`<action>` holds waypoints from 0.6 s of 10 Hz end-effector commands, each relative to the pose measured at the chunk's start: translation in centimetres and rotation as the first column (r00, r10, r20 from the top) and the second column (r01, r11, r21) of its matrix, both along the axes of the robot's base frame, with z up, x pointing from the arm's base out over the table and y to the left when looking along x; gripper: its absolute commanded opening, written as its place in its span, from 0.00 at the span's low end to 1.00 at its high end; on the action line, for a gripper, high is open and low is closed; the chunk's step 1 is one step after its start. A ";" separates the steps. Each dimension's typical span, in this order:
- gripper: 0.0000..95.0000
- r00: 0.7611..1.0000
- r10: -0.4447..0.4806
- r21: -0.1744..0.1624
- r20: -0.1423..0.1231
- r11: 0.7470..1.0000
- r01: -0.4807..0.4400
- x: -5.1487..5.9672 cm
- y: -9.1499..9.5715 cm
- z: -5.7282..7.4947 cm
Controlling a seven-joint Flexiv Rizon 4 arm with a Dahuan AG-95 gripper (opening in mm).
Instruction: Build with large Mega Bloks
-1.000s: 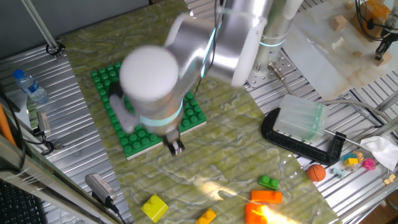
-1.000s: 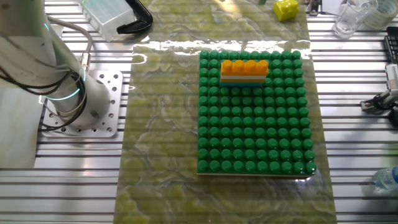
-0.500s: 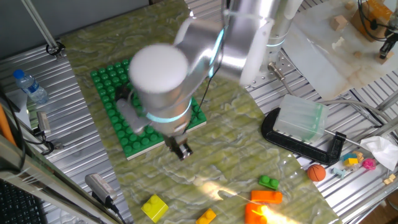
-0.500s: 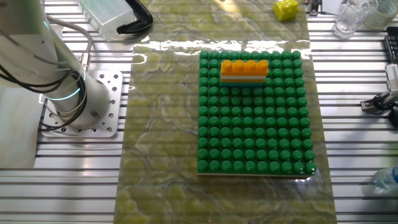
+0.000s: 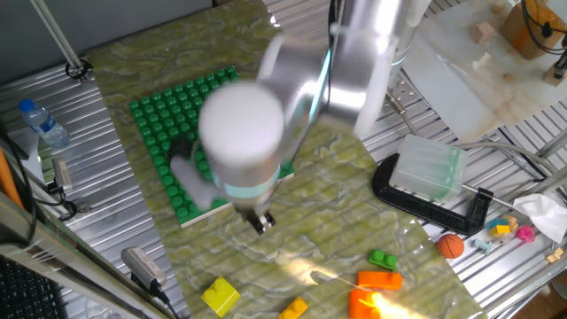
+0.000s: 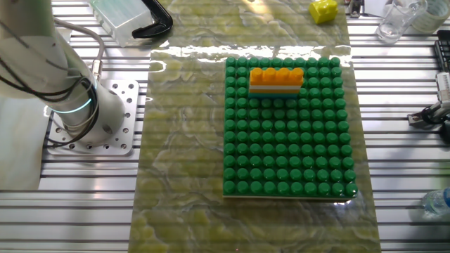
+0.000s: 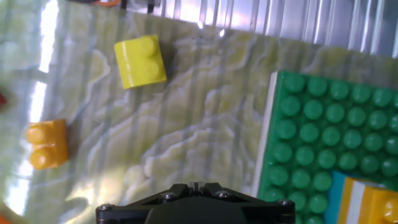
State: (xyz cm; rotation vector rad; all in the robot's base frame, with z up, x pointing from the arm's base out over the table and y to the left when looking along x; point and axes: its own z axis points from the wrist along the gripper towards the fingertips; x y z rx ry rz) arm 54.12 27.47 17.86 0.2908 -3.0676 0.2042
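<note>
Hanging above the mat (image 5: 319, 199) just off the near edge of the green baseplate (image 5: 168, 111), the gripper (image 5: 260, 222) carries nothing; its dark fingertips appear pressed together in one fixed view, and the hand view shows only the housing at the bottom edge with its two halves meeting at a seam. The arm (image 5: 292, 97) is blurred and covers much of the baseplate from that side. The other fixed view shows the baseplate whole, lying flat on the mat, with a stack (image 6: 276, 81) standing in its top rows: an orange four-stud bar (image 6: 276, 73) on top, a white layer and a cyan layer beneath. In the hand view a corner of that stack shows at lower right, on the baseplate. Loose bricks lie on the mat, apart from the baseplate: a yellow two-stud brick (image 7: 140, 61) and a yellow-orange two-stud brick (image 7: 46, 144), well apart from each other. One fixed view also shows a green brick (image 5: 383, 260) just beside an orange brick (image 5: 379, 280) near the mat's edge. Off the mat lie a black clamp (image 5: 434, 206), with a clear plastic box (image 5: 430, 173) resting on it, a small orange ball (image 5: 451, 245) and a water bottle (image 5: 42, 122).
</note>
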 end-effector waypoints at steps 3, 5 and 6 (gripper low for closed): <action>0.00 0.998 0.061 0.116 0.004 0.991 -0.061 0.1 4.0 -1.1; 0.00 0.999 0.051 0.121 -0.001 0.991 -0.051 0.0 7.2 -1.4; 0.00 0.999 0.052 0.122 0.001 0.991 -0.051 -0.3 8.3 -1.5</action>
